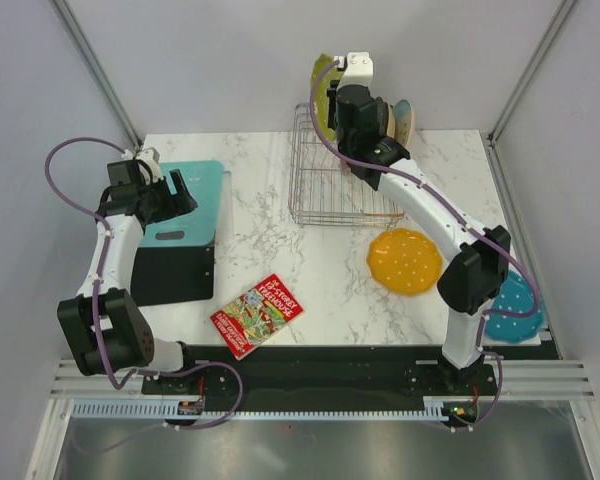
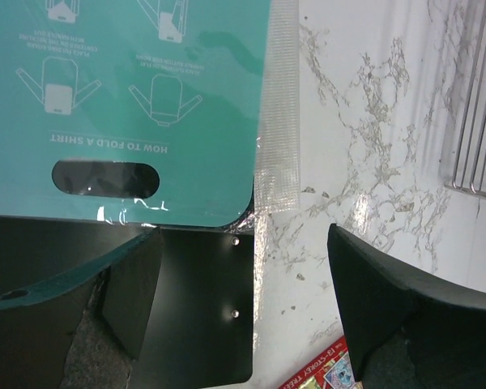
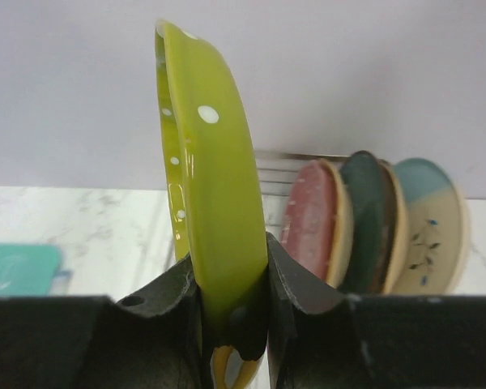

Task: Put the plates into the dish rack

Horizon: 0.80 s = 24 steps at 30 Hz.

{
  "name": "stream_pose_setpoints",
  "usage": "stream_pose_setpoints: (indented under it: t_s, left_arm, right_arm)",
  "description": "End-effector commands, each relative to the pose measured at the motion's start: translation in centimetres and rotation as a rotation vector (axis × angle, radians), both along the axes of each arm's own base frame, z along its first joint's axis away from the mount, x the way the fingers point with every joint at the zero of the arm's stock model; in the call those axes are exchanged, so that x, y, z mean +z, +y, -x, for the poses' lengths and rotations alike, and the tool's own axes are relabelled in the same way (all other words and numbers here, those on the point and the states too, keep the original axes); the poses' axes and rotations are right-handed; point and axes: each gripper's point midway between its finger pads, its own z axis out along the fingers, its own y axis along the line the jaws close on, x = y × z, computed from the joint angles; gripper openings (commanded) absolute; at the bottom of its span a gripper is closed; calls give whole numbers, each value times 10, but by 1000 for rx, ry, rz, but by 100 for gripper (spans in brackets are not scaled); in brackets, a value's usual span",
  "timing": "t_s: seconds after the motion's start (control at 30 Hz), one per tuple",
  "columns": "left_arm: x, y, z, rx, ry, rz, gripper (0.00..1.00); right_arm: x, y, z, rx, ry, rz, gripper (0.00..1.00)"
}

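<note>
Right fingers [image 3: 301,284] are clenched on the lower rim of the lime green scalloped dotted plate [image 3: 211,203]. They hold it upright on edge over the far end of the silver wire dish rack [image 1: 325,190], presumably so the rim can drop between the upright wires. Left fingers [image 2: 373,300] are spread and grasp nothing, parked over the teal rectangular board [image 2: 146,105].

Count:
- Three dotted plates: one held, plus one orange plate [image 1: 405,260] and one blue plate [image 1: 510,305] lying flat on the tabletop [image 1: 270,230].
- One rack.
- Three other dishes [image 3: 373,219] standing upright behind.
</note>
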Motion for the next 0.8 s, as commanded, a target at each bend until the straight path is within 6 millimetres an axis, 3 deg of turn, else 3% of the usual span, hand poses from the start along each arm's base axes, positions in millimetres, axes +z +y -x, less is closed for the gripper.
stream_pose_setpoints:
  t_s: [0.0, 0.23, 0.77]
  left_arm:
    - [20, -4, 3, 26, -95, 24, 88]
    - [17, -12, 14, 14, -101, 43, 87]
    - [11, -19, 22, -7, -102, 60, 87]
  right_arm:
    - [44, -35, -18, -251, -165, -19, 0]
    - [14, -35, -41, -318, -131, 8, 0]
    - [-24, -44, -74, -377, -102, 77, 0]
